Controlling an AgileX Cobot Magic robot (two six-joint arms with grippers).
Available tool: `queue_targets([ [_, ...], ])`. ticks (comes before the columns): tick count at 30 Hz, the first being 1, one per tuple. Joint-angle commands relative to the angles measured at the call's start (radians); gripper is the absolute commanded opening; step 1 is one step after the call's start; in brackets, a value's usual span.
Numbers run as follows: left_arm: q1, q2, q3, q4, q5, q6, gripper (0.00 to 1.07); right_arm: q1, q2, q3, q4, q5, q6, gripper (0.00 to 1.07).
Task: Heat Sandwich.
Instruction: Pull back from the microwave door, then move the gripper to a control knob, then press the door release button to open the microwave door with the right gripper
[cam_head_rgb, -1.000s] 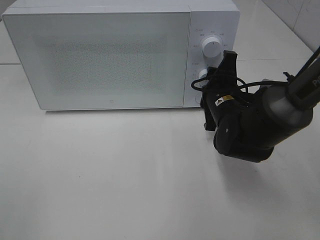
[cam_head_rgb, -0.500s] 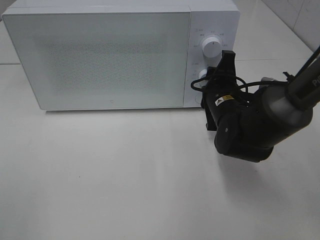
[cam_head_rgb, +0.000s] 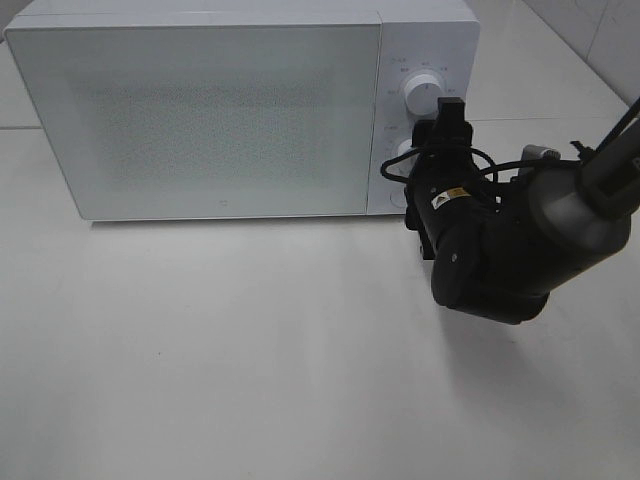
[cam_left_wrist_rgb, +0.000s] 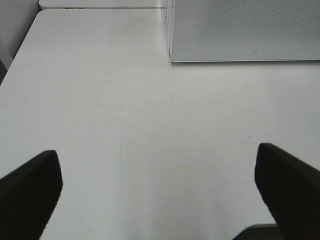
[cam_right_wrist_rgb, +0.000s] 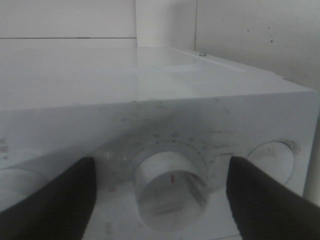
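Note:
The white microwave (cam_head_rgb: 220, 110) stands at the back of the table with its door closed. The sandwich is hidden from every view. My right gripper (cam_head_rgb: 432, 140) is at the control panel, around the lower knob (cam_head_rgb: 404, 152). In the right wrist view that knob (cam_right_wrist_rgb: 170, 192) sits between the two black fingers (cam_right_wrist_rgb: 50, 200) with a gap on each side, so the right gripper (cam_right_wrist_rgb: 162, 205) is open. My left gripper (cam_left_wrist_rgb: 160, 200) hangs open over bare table, with nothing between its fingers.
The upper knob (cam_head_rgb: 423, 95) sits just above my right gripper. The right arm's dark body (cam_head_rgb: 500, 250) hovers over the table (cam_head_rgb: 250, 350) in front of the panel. The microwave's front corner (cam_left_wrist_rgb: 240, 30) shows in the left wrist view.
The right gripper's fingers have stayed about as far apart around the lower knob. Its upper finger shifted slightly in the exterior view. The left gripper has not moved.

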Motion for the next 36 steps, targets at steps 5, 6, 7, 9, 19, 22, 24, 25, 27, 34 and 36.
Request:
queue_targets([
  [5, -0.004, -0.020, 0.002, -0.002, -0.010, -0.001, 1.00, -0.008, -0.059, 0.048, -0.052, -0.035, -0.062, 0.76],
  [6, -0.004, -0.020, 0.002, -0.002, -0.010, -0.001, 1.00, -0.008, -0.069, 0.060, -0.060, -0.018, -0.078, 0.76],
  [7, -0.004, -0.020, 0.002, -0.002, -0.010, -0.001, 1.00, -0.008, -0.078, 0.070, -0.063, -0.004, -0.096, 0.76],
  [9, -0.004, -0.020, 0.002, -0.002, -0.010, -0.001, 1.00, -0.008, -0.099, 0.094, -0.068, 0.014, -0.137, 0.76],
  [19, -0.004, -0.020, 0.002, -0.002, -0.010, -0.001, 1.00, -0.008, -0.269, 0.177, -0.164, 0.282, -0.547, 0.76],
  [22, -0.004, -0.020, 0.002, -0.002, -0.010, -0.001, 1.00, -0.008, -0.339, 0.179, -0.199, 0.458, -0.803, 0.76],
  [24, -0.004, -0.020, 0.002, -0.002, -0.010, -0.001, 1.00, -0.008, -0.352, 0.179, -0.199, 0.492, -0.856, 0.76],
  [25, -0.004, -0.020, 0.002, -0.002, -0.010, -0.001, 1.00, -0.008, -0.368, 0.179, -0.199, 0.534, -0.921, 0.76],
  [27, -0.004, -0.020, 0.002, -0.002, -0.010, -0.001, 1.00, -0.008, -0.410, 0.179, -0.196, 0.642, -1.083, 0.76],
  [34, -0.004, -0.020, 0.002, -0.002, -0.010, -0.001, 1.00, -0.026, -0.468, 0.177, -0.195, 0.836, -1.324, 0.76],
  [36, -0.004, -0.020, 0.002, -0.002, -0.010, -0.001, 1.00, -0.059, -0.487, 0.175, -0.195, 0.953, -1.409, 0.76],
])
